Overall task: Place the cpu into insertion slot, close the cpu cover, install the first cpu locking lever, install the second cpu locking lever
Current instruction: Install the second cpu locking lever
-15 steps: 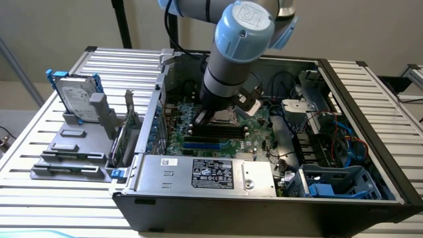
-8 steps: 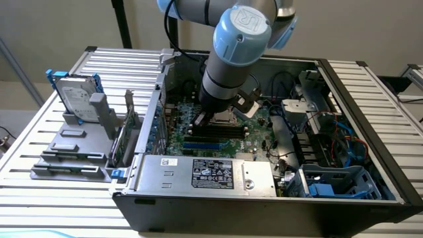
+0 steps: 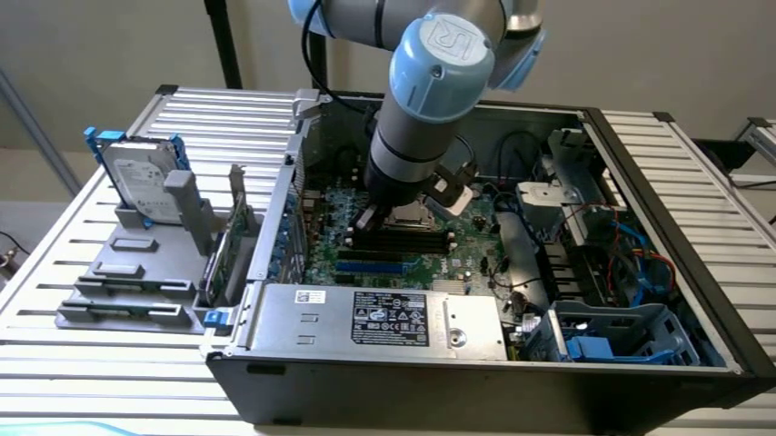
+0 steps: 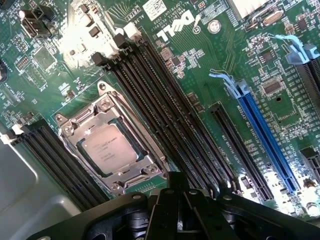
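The cpu (image 4: 107, 149) sits in the insertion slot (image 4: 111, 172) on the green motherboard (image 4: 200, 75), with the cpu cover (image 4: 82, 120) closed around it. The gripper (image 4: 186, 200), fingers pressed together and empty, hovers just beside the socket, nearest the edge facing the black memory slots (image 4: 165, 110).

A pale, plain room around a slatted metal workbench.

The wall (image 3: 109, 45) is a flat beige, evenly lit, with a dark upright pole (image 3: 224, 41) standing against it. The workbench (image 3: 73, 359) is made of light ribbed metal slats that catch soft reflections and run across the whole frame. At the exterior view's left edge a thin grey bar (image 3: 31, 123) slants down past the bench, with pale floor (image 3: 24, 222) beyond it.
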Robot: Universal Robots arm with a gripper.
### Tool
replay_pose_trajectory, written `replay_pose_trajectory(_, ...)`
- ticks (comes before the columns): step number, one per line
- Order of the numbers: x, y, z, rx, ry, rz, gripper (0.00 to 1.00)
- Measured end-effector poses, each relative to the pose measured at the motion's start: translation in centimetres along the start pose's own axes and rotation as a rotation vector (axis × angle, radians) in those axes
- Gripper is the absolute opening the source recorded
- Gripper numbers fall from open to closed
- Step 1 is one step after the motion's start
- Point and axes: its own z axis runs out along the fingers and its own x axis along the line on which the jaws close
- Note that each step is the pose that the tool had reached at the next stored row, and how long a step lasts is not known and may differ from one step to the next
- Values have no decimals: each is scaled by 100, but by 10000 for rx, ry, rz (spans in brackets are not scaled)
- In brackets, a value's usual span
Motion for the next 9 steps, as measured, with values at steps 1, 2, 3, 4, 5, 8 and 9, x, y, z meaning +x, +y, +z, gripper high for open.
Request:
replay_pose_trajectory(1, 4, -4, 6, -2, 0, 0, 11)
replay_pose_trajectory(2, 7, -6, 12, -3, 3, -1, 11)
replay_pose_trajectory(3, 10, -9, 18, -4, 4, -2, 11)
replay_pose_trajectory(4, 13, -11, 23, -6, 6, -3, 11)
replay_pose_trajectory(5, 15, -13, 28, -7, 6, -3, 11)
replay_pose_trajectory(8, 15, -17, 46, -16, 9, -5, 11)
replay_pose_trajectory(9, 14, -18, 52, -18, 7, -6, 11)
